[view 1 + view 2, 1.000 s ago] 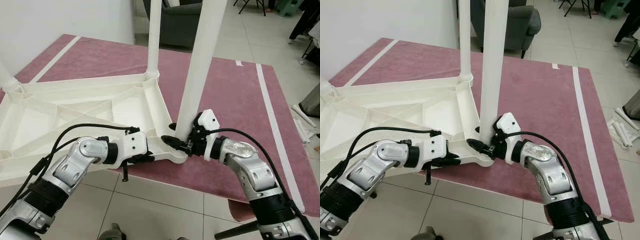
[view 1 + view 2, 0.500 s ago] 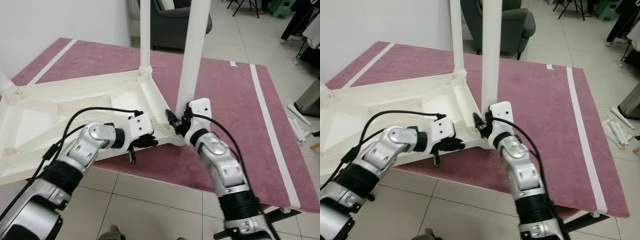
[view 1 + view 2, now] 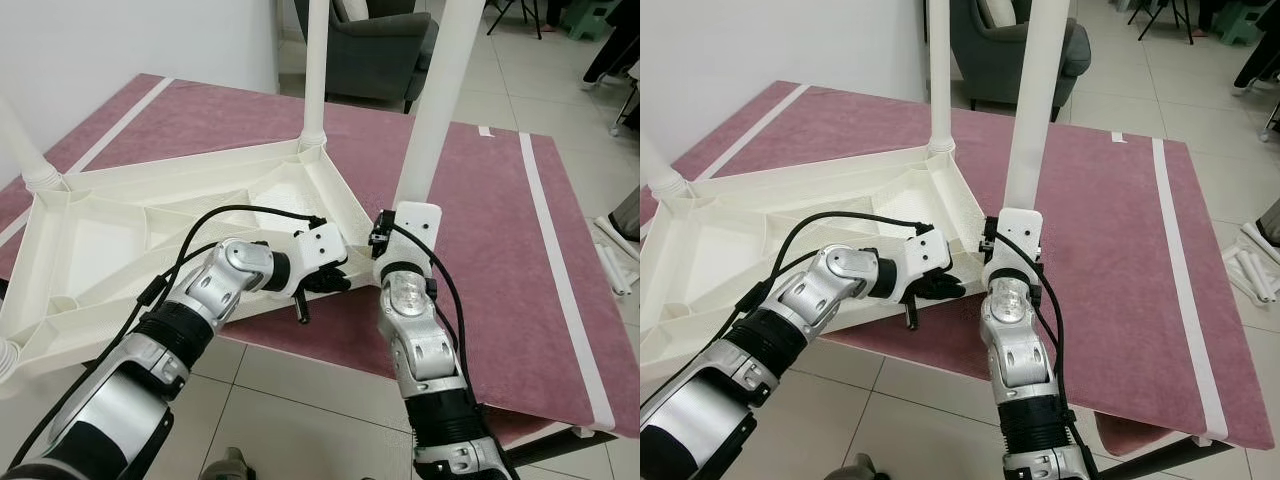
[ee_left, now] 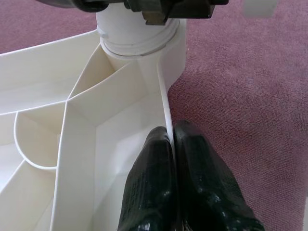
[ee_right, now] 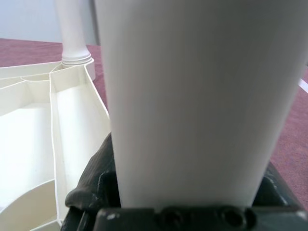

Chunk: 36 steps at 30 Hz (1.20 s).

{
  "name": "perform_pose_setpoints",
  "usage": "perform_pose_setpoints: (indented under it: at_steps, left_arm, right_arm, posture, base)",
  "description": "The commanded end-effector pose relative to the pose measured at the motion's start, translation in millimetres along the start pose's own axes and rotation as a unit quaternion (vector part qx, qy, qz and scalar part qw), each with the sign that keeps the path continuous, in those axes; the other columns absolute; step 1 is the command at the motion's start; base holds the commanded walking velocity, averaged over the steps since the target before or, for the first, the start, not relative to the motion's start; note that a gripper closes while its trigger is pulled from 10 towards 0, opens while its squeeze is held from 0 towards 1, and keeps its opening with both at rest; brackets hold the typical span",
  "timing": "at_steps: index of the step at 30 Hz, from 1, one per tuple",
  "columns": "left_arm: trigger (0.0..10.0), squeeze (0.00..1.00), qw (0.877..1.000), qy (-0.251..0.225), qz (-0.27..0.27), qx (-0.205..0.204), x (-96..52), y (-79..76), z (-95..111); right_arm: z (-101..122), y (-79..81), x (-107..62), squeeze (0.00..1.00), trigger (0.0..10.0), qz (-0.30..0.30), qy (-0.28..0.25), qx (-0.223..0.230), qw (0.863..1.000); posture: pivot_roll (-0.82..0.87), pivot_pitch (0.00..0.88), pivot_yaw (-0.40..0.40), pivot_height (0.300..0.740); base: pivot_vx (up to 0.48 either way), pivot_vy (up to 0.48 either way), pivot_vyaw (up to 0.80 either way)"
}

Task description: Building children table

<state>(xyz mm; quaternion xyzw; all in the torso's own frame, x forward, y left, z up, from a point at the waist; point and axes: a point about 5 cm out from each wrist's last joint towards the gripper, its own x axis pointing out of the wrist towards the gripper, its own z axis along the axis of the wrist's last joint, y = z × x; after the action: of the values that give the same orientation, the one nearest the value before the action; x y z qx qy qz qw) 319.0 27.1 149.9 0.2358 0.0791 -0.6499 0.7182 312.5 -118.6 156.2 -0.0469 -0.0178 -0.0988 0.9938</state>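
Observation:
A white plastic tabletop [image 3: 150, 230] lies upside down on a maroon rug [image 3: 500, 230]. White legs rise from its corners: one at the far corner [image 3: 316, 70], one at the left [image 3: 25, 150]. My left gripper [image 3: 335, 283] is shut on the tabletop's thin rim [image 4: 166, 110], its black fingers [image 4: 149, 183] pinching it just short of the corner socket [image 4: 139, 33]. My right gripper [image 3: 987, 235] is shut on the base of the near-right leg [image 3: 430, 110], which stands in that socket and leans slightly right. That leg [image 5: 192, 96] is very close in the right wrist view, with a black finger [image 5: 91, 183] on each side of it.
A grey armchair [image 3: 380, 50] stands beyond the rug's far edge. A white stripe [image 3: 560, 280] runs along the rug's right side. Loose white parts [image 3: 1255, 270] lie on the tiled floor at the far right. A white wall [image 3: 100, 40] is at the left.
My right forearm has swung from the leg's right side to its near side, with the gripper still around the leg's base. The left gripper kept its hold on the rim. The camera shifted.

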Motion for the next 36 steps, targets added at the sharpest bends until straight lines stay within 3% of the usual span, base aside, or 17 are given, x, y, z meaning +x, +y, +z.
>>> perform_pose_setpoints:
  at_steps: [1,6,7,8,16,17,18,19,21,23,24,25,27,29,32,36]
  left_arm:
    - [0.0,0.00,0.993,-0.058,-0.067,0.078,9.0,-11.6,27.5]
    - [0.0,0.00,0.995,-0.044,-0.053,0.077,13.4,-13.4,18.1]
    - [0.0,0.00,0.995,-0.040,-0.043,0.079,15.3,-13.0,15.8]
    - [10.0,1.00,0.996,-0.036,-0.021,0.076,18.1,-11.2,12.0]
    - [10.0,1.00,0.995,-0.066,-0.009,0.068,11.0,-9.2,16.7]
    - [10.0,1.00,0.995,-0.072,-0.005,0.070,7.3,-8.8,18.3]
    - [10.0,1.00,0.995,-0.072,-0.005,0.070,7.3,-8.8,18.3]
    - [10.0,0.00,0.994,-0.082,-0.005,0.075,1.2,-9.7,20.1]
    - [10.0,0.00,0.993,-0.089,-0.007,0.079,-3.1,-10.7,21.1]
    - [10.0,0.00,0.991,-0.108,0.008,0.073,-17.4,-12.5,21.7]
    - [10.0,0.00,0.991,-0.115,0.017,0.072,-22.4,-13.0,21.4]
    - [10.0,0.00,0.991,-0.115,0.017,0.072,-22.4,-13.0,21.4]
    - [10.0,0.00,0.989,-0.128,0.035,0.059,-40.4,-17.0,19.4]
    - [10.0,0.00,0.989,-0.131,0.041,0.053,-47.6,-19.6,18.3]
    - [10.0,0.00,0.989,-0.125,0.063,0.039,-66.3,-29.6,11.6]
    - [10.0,0.00,0.988,-0.112,0.103,0.024,-76.0,-32.9,4.9]
  right_arm:
    - [-25.7,-0.2,-2.8,1.00,10.0,0.034,0.055,-0.029,0.997]
    - [-26.1,0.1,-3.2,1.00,10.0,0.072,0.045,-0.035,0.996]
    - [-25.3,0.2,-2.9,0.00,10.0,0.083,0.041,-0.037,0.995]
    - [-22.4,-4.4,-0.8,0.00,10.0,0.090,0.032,-0.043,0.994]
    - [-18.6,-18.5,3.7,0.00,10.0,0.084,0.017,-0.055,0.995]
    - [-18.9,-20.0,3.2,0.10,10.0,0.087,0.016,-0.054,0.995]
    - [-18.9,-20.0,3.2,0.10,10.0,0.087,0.016,-0.054,0.995]
    - [-18.6,-20.8,2.0,1.00,10.0,0.097,0.014,-0.048,0.994]
    - [-18.5,-21.3,0.9,1.00,10.0,0.104,0.012,-0.044,0.994]
    - [-17.7,-27.3,0.8,1.00,10.0,0.094,0.009,-0.051,0.994]
    - [-17.2,-30.1,1.1,0.00,10.0,0.089,0.008,-0.055,0.994]
    - [-17.2,-30.1,1.1,0.00,10.0,0.089,0.008,-0.055,0.994]
    - [-10.4,-39.6,-2.0,0.00,10.0,0.089,-0.009,-0.041,0.995]
    - [-7.2,-43.3,-4.7,0.00,10.0,0.094,-0.018,-0.033,0.995]
    - [-3.9,-53.6,-20.0,0.00,10.0,0.122,-0.034,-0.028,0.992]
    - [-8.2,-58.6,-37.2,0.00,10.0,0.150,-0.031,-0.032,0.988]
  posture:
    - [0.10,0.032,0.024,0.740]
    - [0.10,0.033,0.020,0.740]
    - [0.10,0.032,0.017,0.740]
    - [0.10,0.031,0.018,0.740]
    - [0.09,0.025,0.024,0.740]
    - [0.09,0.024,0.025,0.740]
    - [0.09,0.024,0.025,0.740]
    - [0.09,0.023,0.025,0.740]
    - [0.09,0.023,0.025,0.740]
    - [0.09,0.018,0.023,0.740]
    - [0.09,0.018,0.023,0.740]
    - [0.09,0.018,0.023,0.740]
    - [0.10,0.012,0.013,0.740]
    - [0.10,0.011,0.012,0.740]
    - [0.11,0.006,0.003,0.740]
    - [0.11,0.003,-0.001,0.740]
  base:
    - [0.000,0.000,0.00]
    - [0.000,0.000,0.00]
    - [0.000,0.000,0.00]
    - [0.000,0.000,0.00]
    - [0.000,0.000,0.00]
    - [0.000,0.000,0.00]
    - [0.000,0.000,0.00]
    - [0.000,0.000,0.00]
    - [0.000,0.000,0.00]
    - [0.000,0.000,0.00]
    - [0.000,0.000,0.00]
    - [0.000,0.000,0.00]
    - [0.000,0.000,0.00]
    - [0.000,0.000,0.00]
    - [0.000,0.000,0.00]
    - [0.000,0.000,0.00]
